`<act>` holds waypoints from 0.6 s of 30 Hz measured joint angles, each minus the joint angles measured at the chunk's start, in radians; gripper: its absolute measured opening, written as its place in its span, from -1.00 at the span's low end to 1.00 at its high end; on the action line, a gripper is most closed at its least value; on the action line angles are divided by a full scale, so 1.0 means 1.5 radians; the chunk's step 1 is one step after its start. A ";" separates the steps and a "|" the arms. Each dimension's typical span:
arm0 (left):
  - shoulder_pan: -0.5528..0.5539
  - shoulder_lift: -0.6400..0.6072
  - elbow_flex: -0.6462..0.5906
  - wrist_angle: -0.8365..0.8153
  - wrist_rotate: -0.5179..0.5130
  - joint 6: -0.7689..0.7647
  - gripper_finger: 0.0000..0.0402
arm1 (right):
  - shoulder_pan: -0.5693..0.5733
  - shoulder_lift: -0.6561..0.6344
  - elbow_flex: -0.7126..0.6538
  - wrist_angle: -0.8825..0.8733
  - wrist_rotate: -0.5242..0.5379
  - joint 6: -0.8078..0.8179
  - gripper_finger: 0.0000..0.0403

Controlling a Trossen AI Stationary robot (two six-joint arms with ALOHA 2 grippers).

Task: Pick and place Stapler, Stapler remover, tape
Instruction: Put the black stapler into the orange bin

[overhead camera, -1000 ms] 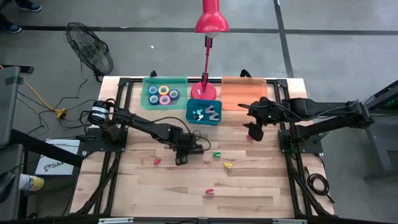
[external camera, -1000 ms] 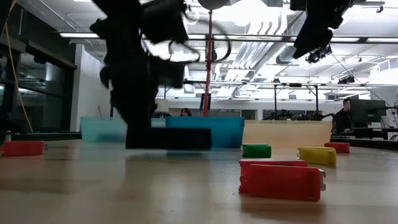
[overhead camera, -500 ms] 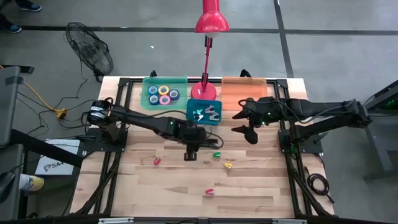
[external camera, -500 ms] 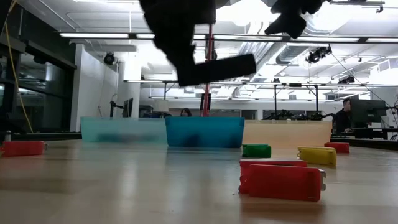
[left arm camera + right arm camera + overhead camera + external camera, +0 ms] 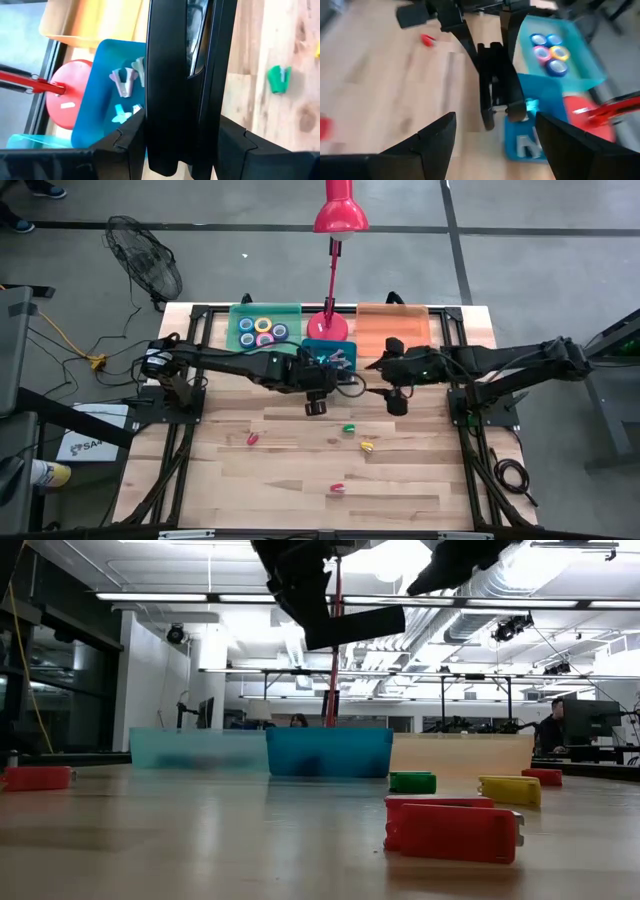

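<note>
So, I am carrying a black stapler point(image 5: 182, 85) with the left gripper point(image 5: 318, 385). Its fingers are clamped on the two sides of the stapler, and the low view shows it lifted well above the table point(image 5: 420, 480), just beside the blue tray point(image 5: 312, 350). The right gripper point(image 5: 393, 395) hangs near it, toward the orange tray point(image 5: 392, 320), with its fingers spread wide and nothing between them. From the right wrist view the stapler sits straight in front of this gripper, so I judge that a handover or a drop into the orange tray comes next — I cannot say which.

For the progress: the tape rolls point(image 5: 263, 331) already lie in the green tray point(image 5: 290, 312), several coloured rings close together. The blue tray holds some staple removers point(image 5: 125, 80). The orange tray looks bare, as far as I can see from above.

What is left is clear enough. Small coloured staplers are on the wood — a green one point(image 5: 349, 428), a yellow one point(image 5: 367, 446), a red one point(image 5: 253, 439) further to the left, and another red one point(image 5: 337, 489) nearer the front edge. In my opinion the task is about half done: tape and removers are sorted, but the staplers have hardly begun.
</note>
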State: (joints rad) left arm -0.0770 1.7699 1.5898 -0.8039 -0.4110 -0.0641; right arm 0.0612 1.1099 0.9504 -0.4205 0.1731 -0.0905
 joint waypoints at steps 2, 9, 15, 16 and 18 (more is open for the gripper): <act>0.002 0.000 0.000 0.000 -0.002 0.005 -0.20 | 0.007 0.019 0.000 0.016 0.034 -0.026 0.31; -0.001 0.000 0.001 -0.006 0.000 0.010 -0.20 | 0.009 0.090 0.000 0.071 0.034 -0.077 0.31; -0.001 -0.001 0.000 -0.009 0.001 0.006 -0.20 | 0.009 0.143 0.000 0.109 0.061 -0.098 0.31; -0.001 -0.001 0.001 -0.009 0.002 0.006 -0.20 | 0.009 0.149 0.000 0.118 0.059 -0.097 0.31; -0.001 -0.001 0.001 -0.010 0.004 0.006 -0.20 | 0.009 0.158 0.000 0.133 0.050 -0.097 0.31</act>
State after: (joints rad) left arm -0.0793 1.7679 1.5906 -0.8184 -0.4056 -0.0555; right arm 0.0742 1.3468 0.9504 -0.2205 0.2486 -0.2353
